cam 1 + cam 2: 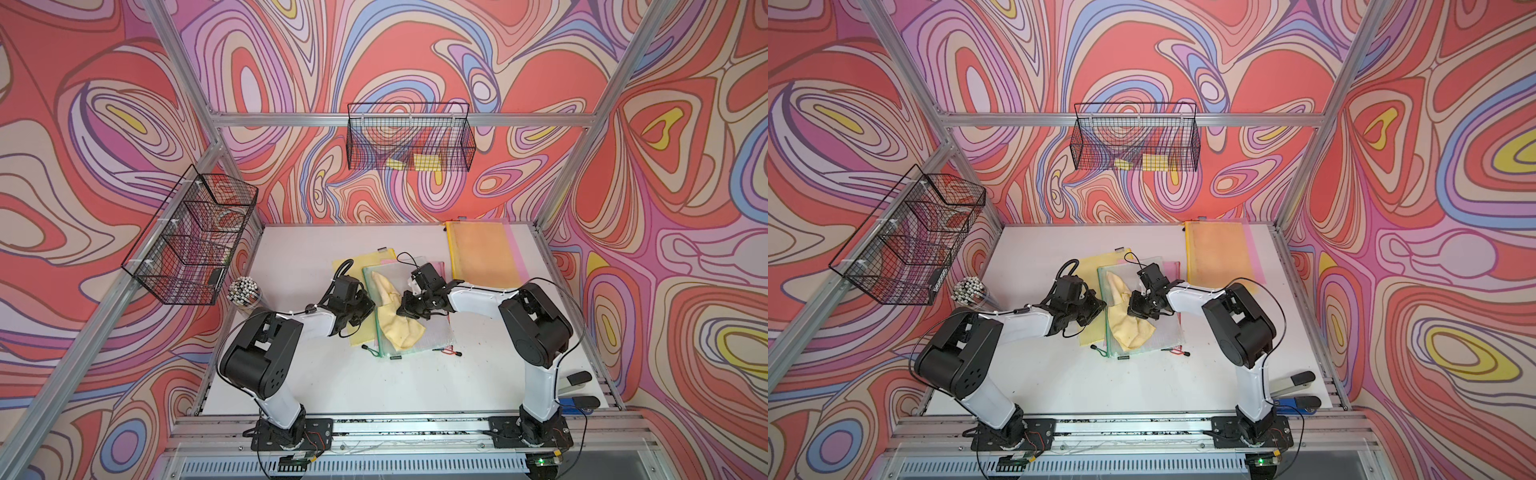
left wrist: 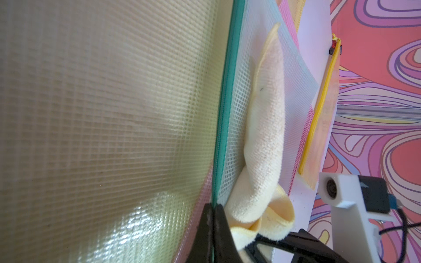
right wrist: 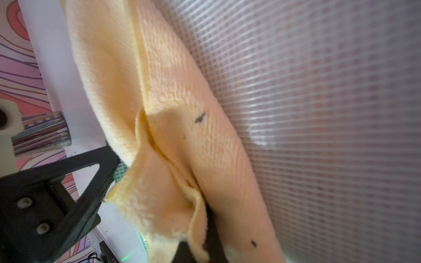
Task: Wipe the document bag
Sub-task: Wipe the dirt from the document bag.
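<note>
A clear mesh document bag (image 1: 436,332) (image 1: 1168,332) with a green zipper edge (image 2: 224,113) lies on top of a stack at mid-table. A crumpled pale yellow cloth (image 1: 405,332) (image 1: 1133,330) (image 2: 264,136) (image 3: 193,113) rests on it. My left gripper (image 1: 372,309) (image 1: 1104,307) (image 2: 214,211) is shut on the bag's green zipper edge, on the bag's left side. My right gripper (image 1: 401,309) (image 1: 1133,309) (image 3: 205,216) is shut on a fold of the cloth, just above the bag's mesh (image 3: 319,113). The two grippers sit close together, with a clear gap between them.
A yellow mesh bag (image 1: 357,266) (image 2: 114,113) and a pink one lie under the clear bag. An orange-yellow bag (image 1: 482,249) lies at the back right. A cup of pens (image 1: 245,291) stands at the left edge. Wire baskets (image 1: 191,237) (image 1: 409,137) hang on the walls.
</note>
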You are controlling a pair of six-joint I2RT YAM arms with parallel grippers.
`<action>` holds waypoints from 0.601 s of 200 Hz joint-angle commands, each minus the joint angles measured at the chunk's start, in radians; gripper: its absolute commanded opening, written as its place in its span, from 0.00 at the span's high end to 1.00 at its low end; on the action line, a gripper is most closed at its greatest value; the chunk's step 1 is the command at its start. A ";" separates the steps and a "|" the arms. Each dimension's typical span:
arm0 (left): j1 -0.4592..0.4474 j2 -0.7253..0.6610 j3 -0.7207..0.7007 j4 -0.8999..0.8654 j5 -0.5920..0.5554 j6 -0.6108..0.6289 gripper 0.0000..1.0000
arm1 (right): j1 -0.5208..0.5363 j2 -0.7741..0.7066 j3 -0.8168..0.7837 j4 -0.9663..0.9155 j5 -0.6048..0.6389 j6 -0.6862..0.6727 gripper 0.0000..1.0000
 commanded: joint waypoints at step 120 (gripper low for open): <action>0.006 0.010 -0.006 0.025 0.023 -0.006 1.00 | 0.046 0.065 0.196 -0.029 -0.053 -0.023 1.00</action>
